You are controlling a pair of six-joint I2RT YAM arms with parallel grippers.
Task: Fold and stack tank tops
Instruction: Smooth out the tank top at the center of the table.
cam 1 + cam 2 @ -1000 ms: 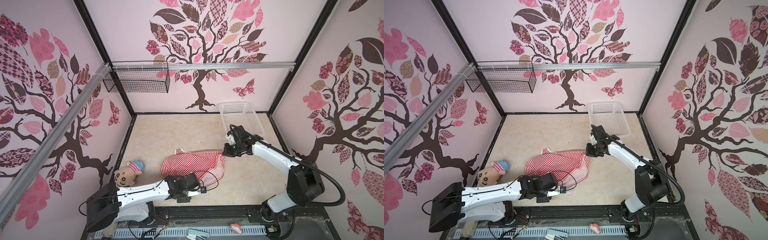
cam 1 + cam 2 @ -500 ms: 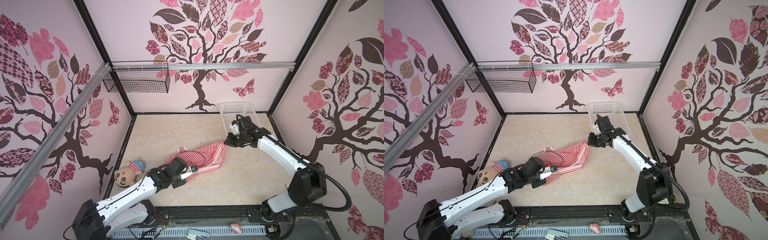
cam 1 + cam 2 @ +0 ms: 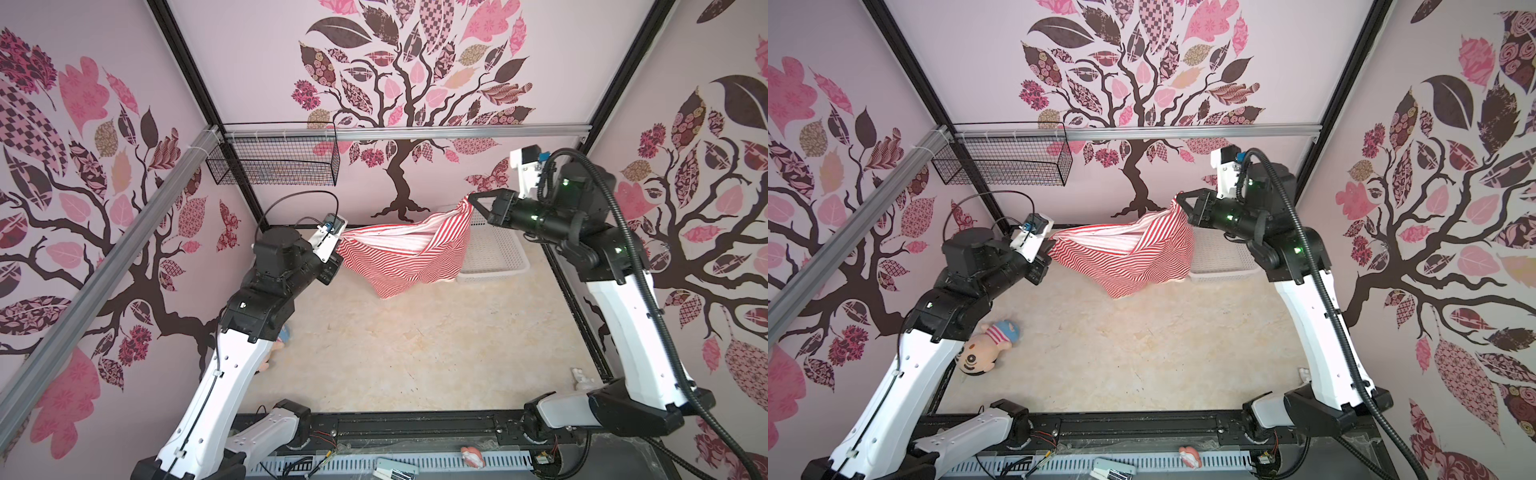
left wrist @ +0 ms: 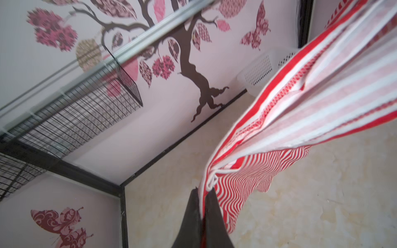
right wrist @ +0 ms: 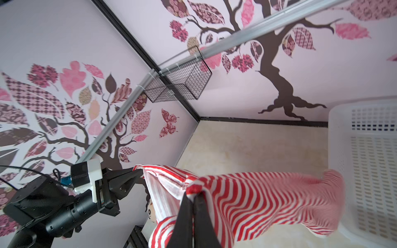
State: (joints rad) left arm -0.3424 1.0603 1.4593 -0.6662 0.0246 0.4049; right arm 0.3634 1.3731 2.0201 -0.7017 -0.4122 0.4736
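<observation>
Pinching one tank top point(image 3: 407, 257) aloft: left fingers point(image 4: 191, 219), right fingers point(image 5: 184, 219); one basket point(image 3: 496, 273) nearby.

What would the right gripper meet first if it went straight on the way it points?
The striped top that the right gripper is shut on, bunched just past its tips. Beyond the cloth, probably the wire basket, though depth is unclear.

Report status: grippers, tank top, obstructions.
Both shut on tank top: left gripper, right gripper. Top slung between them, airborne. Behind it, white basket.
</observation>
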